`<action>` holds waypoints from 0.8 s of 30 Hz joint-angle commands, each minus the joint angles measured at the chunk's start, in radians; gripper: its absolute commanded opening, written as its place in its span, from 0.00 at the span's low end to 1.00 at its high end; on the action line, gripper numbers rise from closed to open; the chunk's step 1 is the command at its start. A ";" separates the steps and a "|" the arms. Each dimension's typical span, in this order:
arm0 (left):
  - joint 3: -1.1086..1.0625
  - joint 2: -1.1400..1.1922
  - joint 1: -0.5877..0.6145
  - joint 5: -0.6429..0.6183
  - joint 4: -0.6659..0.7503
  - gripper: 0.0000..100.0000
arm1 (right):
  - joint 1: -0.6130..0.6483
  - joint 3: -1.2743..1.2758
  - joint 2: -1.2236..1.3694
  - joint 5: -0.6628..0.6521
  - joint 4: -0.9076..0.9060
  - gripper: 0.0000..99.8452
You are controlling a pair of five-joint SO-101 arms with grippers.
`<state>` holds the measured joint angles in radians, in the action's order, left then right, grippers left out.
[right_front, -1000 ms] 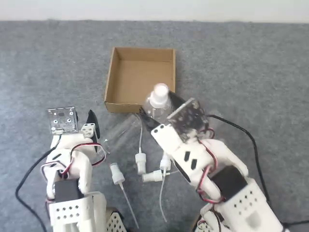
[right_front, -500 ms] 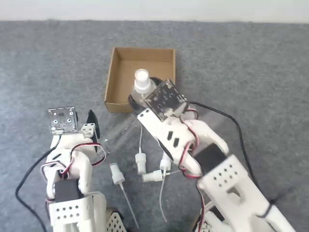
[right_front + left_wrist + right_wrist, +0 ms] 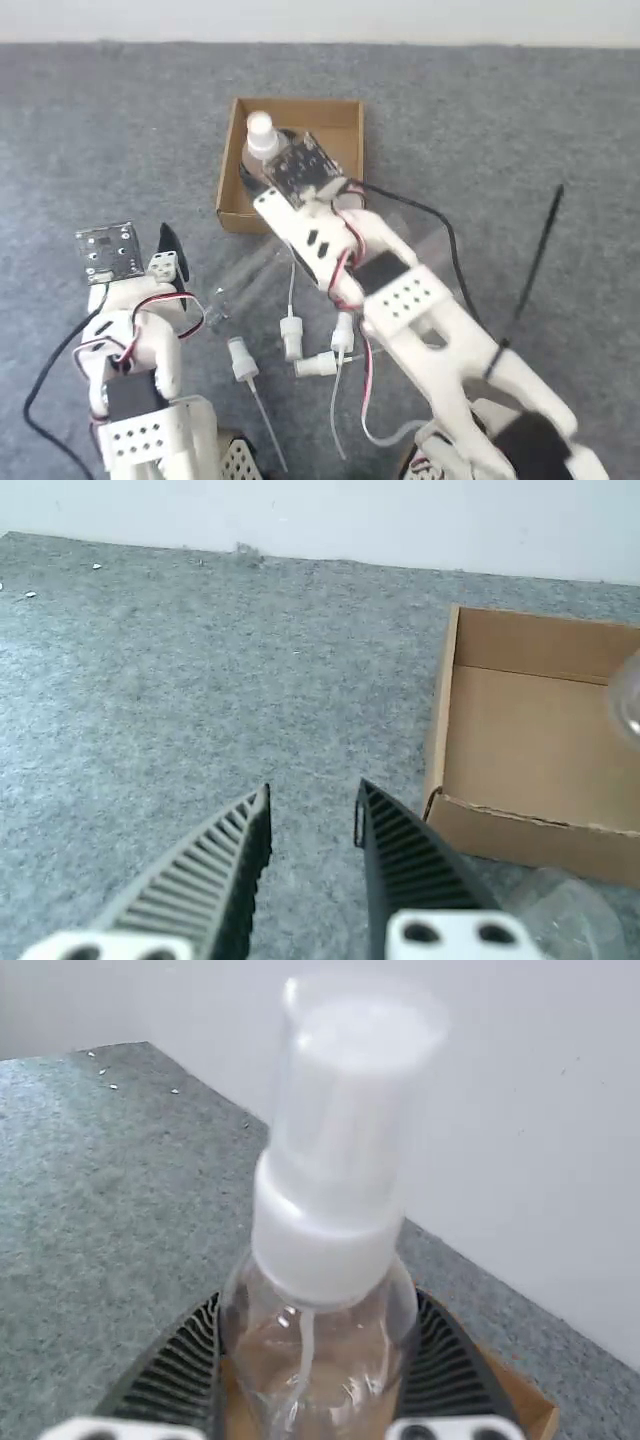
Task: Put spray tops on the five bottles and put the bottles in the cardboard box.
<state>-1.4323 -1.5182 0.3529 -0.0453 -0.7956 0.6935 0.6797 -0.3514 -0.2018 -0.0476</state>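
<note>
My right gripper (image 3: 265, 162) is shut on a clear bottle (image 3: 259, 140) with a white spray top and holds it upright over the left part of the cardboard box (image 3: 300, 104). In the right wrist view the bottle (image 3: 335, 1220) stands between the black fingers (image 3: 180, 1370). A second clear bottle (image 3: 240, 275) without a top lies on the carpet in front of the box. My left gripper (image 3: 310, 810) is open and holds nothing; it hangs over the carpet to the left of the box (image 3: 540, 740). Several loose spray tops (image 3: 291, 335) lie near the arm bases.
Grey carpet covers the whole table. The spray tops' long dip tubes (image 3: 265, 415) trail between the two arm bases. A black cable (image 3: 535, 255) rises on the right. A white wall runs along the far edge.
The right arm has carried the bottle left and away from the bases, from the box's front right corner to over its left part. The left arm has shifted slightly left.
</note>
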 commanded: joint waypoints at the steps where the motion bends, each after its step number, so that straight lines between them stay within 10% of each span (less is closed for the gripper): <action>1: 0.005 -0.017 0.006 -0.008 0.035 0.13 | -0.041 -0.196 0.096 -0.009 0.035 0.01; 24: 0.005 -0.017 0.003 -0.008 0.035 0.13 | -0.084 -1.005 0.952 0.133 0.035 0.01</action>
<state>-1.4323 -1.5182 0.3529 -0.0453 -0.7956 0.6521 -0.1396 0.5416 -0.1343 -0.0430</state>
